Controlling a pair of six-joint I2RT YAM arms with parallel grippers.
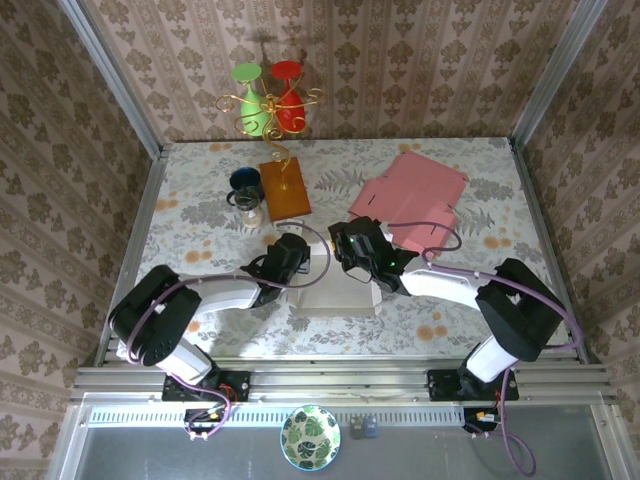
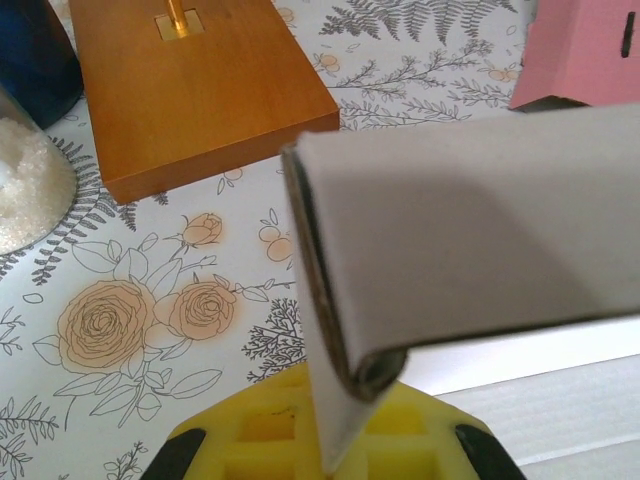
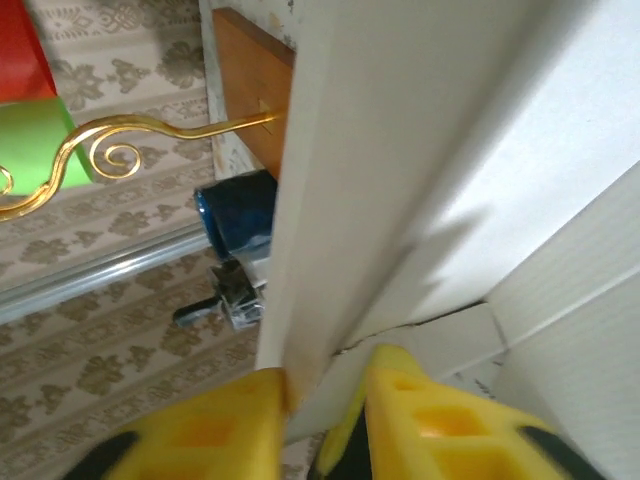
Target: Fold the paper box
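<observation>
The white paper box (image 1: 335, 288) lies partly folded at the table's near middle, between both arms. My left gripper (image 1: 293, 252) is at its left side, shut on a folded white wall (image 2: 470, 220) whose thin edge runs down between the yellow fingers (image 2: 250, 440). My right gripper (image 1: 352, 245) is at the box's far edge. In the right wrist view an upright white wall (image 3: 400, 150) stands between the two yellow fingers (image 3: 215, 425). It touches the left one, and a gap shows at the right one, so this gripper (image 3: 325, 385) is open.
A flat pink box (image 1: 415, 195) lies at the back right. An orange wooden base (image 1: 284, 188) with a gold stand holding green and red cups (image 1: 265, 85) stands behind the left gripper, with a blue cup (image 1: 245, 181) and a glass (image 1: 248, 208) beside it.
</observation>
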